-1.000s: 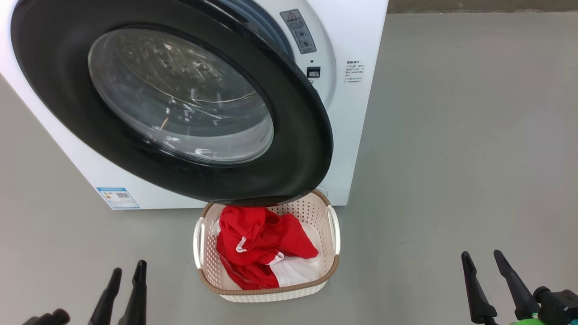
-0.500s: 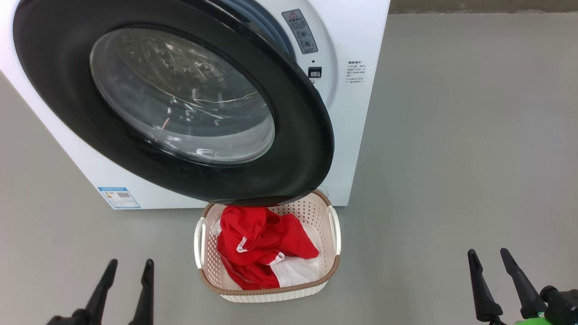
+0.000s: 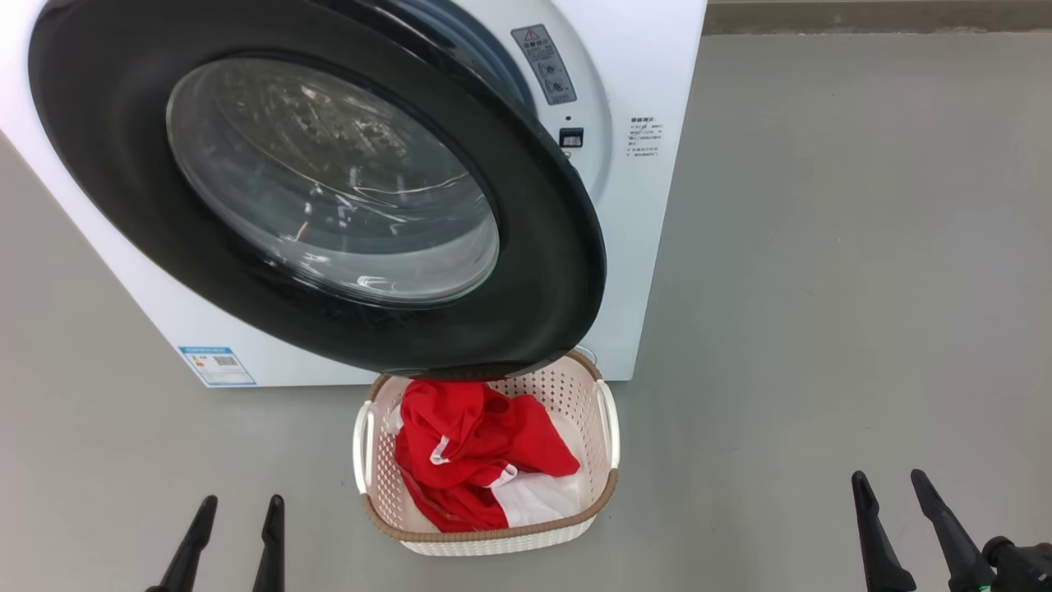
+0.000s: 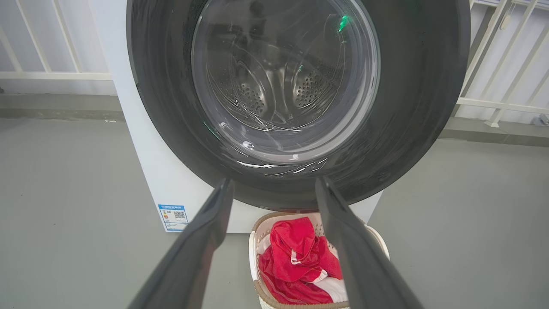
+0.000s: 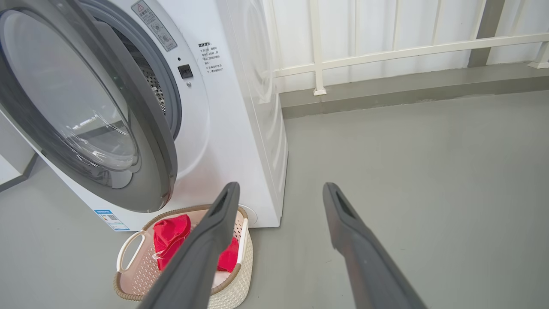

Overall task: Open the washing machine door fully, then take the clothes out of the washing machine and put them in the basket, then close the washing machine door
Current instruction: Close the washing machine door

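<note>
So, the clothes (image 3: 477,444) sit in the basket (image 3: 493,538), my left gripper (image 3: 240,501) and right gripper (image 3: 889,477) gape empty; the door (image 3: 534,271) looks stiff and slick, I'd push its right rim

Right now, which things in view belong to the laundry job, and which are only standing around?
Belong to the job:
- the big white front-loading washing machine
- its round black-rimmed glass door, not yet shut
- the red and white fabric clothes
- the small cream perforated plastic basket that holds them

Only standing around:
- the white barred railing behind
- the plain grey floor
</note>
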Robot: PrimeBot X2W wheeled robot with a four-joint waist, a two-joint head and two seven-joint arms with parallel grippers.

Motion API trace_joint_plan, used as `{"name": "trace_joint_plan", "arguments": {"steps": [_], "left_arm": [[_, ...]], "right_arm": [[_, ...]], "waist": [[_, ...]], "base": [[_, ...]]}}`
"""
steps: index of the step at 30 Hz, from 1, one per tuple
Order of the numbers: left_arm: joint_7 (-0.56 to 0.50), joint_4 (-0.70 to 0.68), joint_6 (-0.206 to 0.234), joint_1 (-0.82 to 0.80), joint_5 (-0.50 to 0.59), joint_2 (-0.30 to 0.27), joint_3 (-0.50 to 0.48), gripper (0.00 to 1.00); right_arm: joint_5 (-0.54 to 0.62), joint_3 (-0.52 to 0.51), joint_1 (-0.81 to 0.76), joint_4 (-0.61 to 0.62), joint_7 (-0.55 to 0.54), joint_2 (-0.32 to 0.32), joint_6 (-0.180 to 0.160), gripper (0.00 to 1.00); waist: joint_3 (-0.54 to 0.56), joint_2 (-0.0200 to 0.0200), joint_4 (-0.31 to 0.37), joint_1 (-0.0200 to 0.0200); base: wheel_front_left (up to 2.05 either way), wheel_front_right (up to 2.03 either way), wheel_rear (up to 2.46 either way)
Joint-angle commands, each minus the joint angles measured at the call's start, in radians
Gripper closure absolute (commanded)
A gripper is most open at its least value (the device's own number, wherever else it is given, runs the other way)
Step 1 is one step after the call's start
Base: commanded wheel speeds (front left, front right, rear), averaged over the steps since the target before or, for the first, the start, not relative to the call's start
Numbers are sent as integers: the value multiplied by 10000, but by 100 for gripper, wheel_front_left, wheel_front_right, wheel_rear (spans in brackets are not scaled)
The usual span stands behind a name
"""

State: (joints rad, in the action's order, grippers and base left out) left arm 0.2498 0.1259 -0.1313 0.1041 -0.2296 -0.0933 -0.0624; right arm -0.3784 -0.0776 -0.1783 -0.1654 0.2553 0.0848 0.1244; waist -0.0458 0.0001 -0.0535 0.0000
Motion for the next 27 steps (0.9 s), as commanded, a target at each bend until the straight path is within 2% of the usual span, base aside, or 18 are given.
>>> {"name": "trace_joint_plan", "arguments": {"steps": [1,10,11,12,15,16,18,27], "left_arm": [[120,-294,6,-200,108,-64,-385,0],[120,-347,6,-283,120,10,-331,0],[120,-351,6,-298,123,38,-317,0],[120,-347,6,-315,136,65,-280,0],[120,-328,6,-385,110,163,-211,0],[120,-326,6,-403,102,196,-194,0],[120,-319,6,-452,75,260,-145,0],[120,-252,6,-689,-43,408,260,0]], "right_arm": [[-69,258,186,237,65,179,63,0],[-76,342,211,228,65,162,63,0],[-90,384,236,226,65,165,63,7],[-104,435,266,223,65,175,63,42],[-138,656,410,211,65,236,63,83],[-146,745,481,198,65,261,63,91],[-156,936,660,176,65,307,63,100],[-224,1812,1983,-45,65,487,63,100]], "waist": [[-10,-1,4,0],[-45,-1,-98,0],[-57,-1,-135,0],[-72,-1,-179,0],[-125,-1,-337,0],[-154,-1,-393,0],[-206,-1,-532,0],[-593,-1,-1318,0]], "base": [[0,0,0],[0,0,0],[0,0,0],[0,0,0],[0,0,0],[0,0,0],[0,0,0],[0,0,0]]}}
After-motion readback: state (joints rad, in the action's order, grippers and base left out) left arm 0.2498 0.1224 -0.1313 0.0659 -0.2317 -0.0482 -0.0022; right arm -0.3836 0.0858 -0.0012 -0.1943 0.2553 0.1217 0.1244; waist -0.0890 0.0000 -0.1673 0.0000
